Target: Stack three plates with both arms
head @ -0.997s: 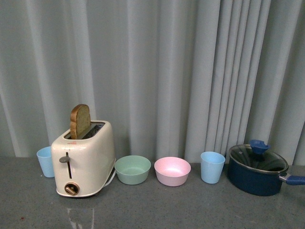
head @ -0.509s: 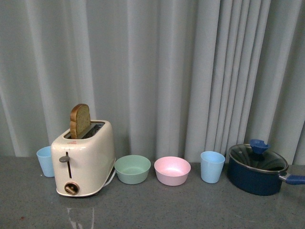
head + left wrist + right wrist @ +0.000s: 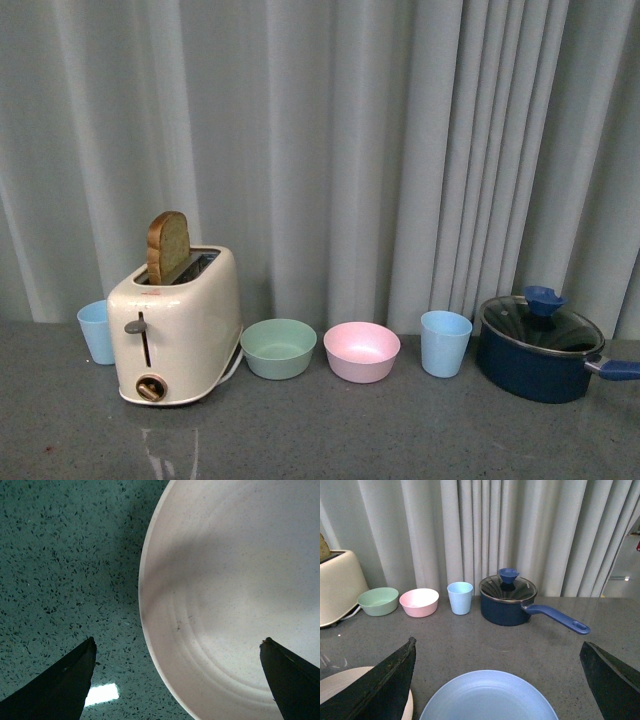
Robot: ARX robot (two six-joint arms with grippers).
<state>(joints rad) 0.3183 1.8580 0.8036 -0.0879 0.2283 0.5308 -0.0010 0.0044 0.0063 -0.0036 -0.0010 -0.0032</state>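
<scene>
Where the left jaws appear in the left wrist view, they stand released, the two dark fingertips [image 3: 60, 680] spread wide with nothing gripped. Beneath them lies a white plate [image 3: 235, 605], flat on the speckled grey counter [image 3: 65, 555], with its rim passing between the fingertips. The right jaws are likewise released and empty. Near below them a light blue plate [image 3: 490, 697] lies flat on the counter. Beside it is the edge of a cream-white plate [image 3: 337, 682], partly hidden behind one fingertip; whether the two plates touch cannot be told. Farther back stands a row of items along the foot of a grey curtain [image 3: 350, 150], listed from the robot's left:
- pale blue cup [image 3: 95, 330], half behind the toaster
- cream toaster [image 3: 175, 335], with a bread slice [image 3: 167, 245] standing up out of its slot
- green bowl [image 3: 279, 347]
- pink bowl [image 3: 361, 350], just beside the green one
- second blue cup [image 3: 445, 342], upright
- navy pot [image 3: 540, 360] with a glass lid and blue knob, its handle pointing right

Neither arm shows in the front view.
</scene>
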